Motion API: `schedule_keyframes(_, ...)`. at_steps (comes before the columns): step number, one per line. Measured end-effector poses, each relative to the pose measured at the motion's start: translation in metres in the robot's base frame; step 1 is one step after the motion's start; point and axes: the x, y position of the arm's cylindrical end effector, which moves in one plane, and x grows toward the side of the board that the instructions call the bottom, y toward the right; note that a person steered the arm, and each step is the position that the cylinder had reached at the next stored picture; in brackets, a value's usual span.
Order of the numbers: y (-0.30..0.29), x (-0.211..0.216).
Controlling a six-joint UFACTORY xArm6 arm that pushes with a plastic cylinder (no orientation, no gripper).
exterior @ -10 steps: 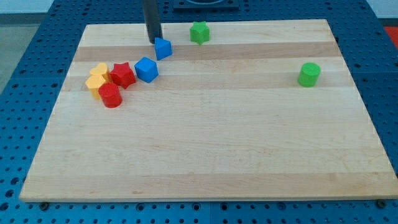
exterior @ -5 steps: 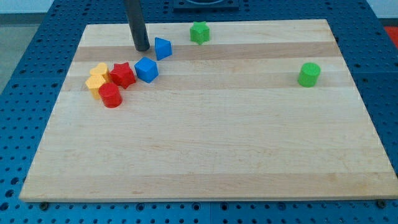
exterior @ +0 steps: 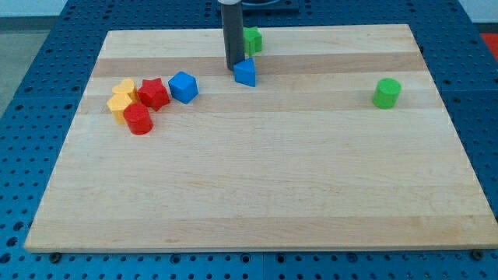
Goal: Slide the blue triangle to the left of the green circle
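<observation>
Camera view, the only one. Landmark: the blue triangle (exterior: 246,72), sitting in the upper middle of the wooden tabletop (exterior: 257,194).

My tip (exterior: 234,66) stands just at the triangle's upper-left edge, touching or all but touching it; the dark rod rises straight up from there and out of the view's top. There is no claw on this arm, only the rod, so nothing is gripped and no opening can be told.

Around the triangle:
- A green star-like block (exterior: 252,39) lies just above it, toward the view's top; the rod overlaps that block's left edge.
- The green circle (exterior: 387,92) lies well to the triangle's right and slightly lower. Bare wood only between the two.
- A blue cube-like block (exterior: 184,86) lies to the triangle's left, a little lower, apart from it.
- Further left of the triangle, past the blue cube, a tight cluster: a red star-like block (exterior: 153,93), a red cylinder (exterior: 138,120) below it, and two yellow blocks (exterior: 120,98) at the cluster's left side, pressed together; their shapes are hard to make out.

Count: two blue, two green, two red, two yellow; eight blocks in all.

The triangle is on the left side of the green circle but far from it. Beyond the tabletop's edges, a blue perforated base (exterior: 31,93) shows on all sides.
</observation>
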Motion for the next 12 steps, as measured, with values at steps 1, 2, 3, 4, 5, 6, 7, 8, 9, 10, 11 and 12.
schedule_keyframes(1,0.015,0.02)
schedule_keyframes(2,0.034,0.03)
schedule_keyframes(3,0.046,0.045)
schedule_keyframes(4,0.047,0.068)
schedule_keyframes(5,0.056,0.085)
schedule_keyframes(6,0.073,0.096)
schedule_keyframes(7,0.087,0.111)
schedule_keyframes(8,0.092,0.133)
schedule_keyframes(9,0.103,0.143)
schedule_keyframes(10,0.116,0.143)
schedule_keyframes(11,0.131,0.143)
schedule_keyframes(12,0.144,0.143)
